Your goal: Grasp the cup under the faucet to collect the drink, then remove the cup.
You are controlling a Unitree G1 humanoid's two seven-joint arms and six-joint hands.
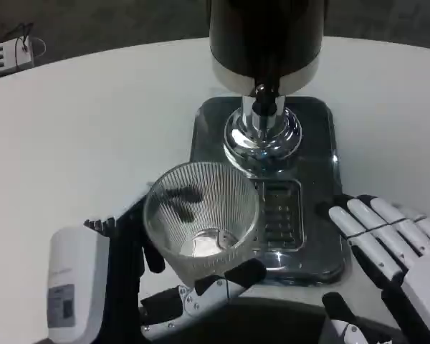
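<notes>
Ribbed glass cup gripped in left robot hand, near faucet.

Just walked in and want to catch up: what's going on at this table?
The left hand grips a ribbed clear cup at the near-left edge of the drink dispenser's metal tray, short of the faucet. The right hand rests open beside the tray, holding nothing.

Clear ribbed cup, upright, left of faucet
</notes>
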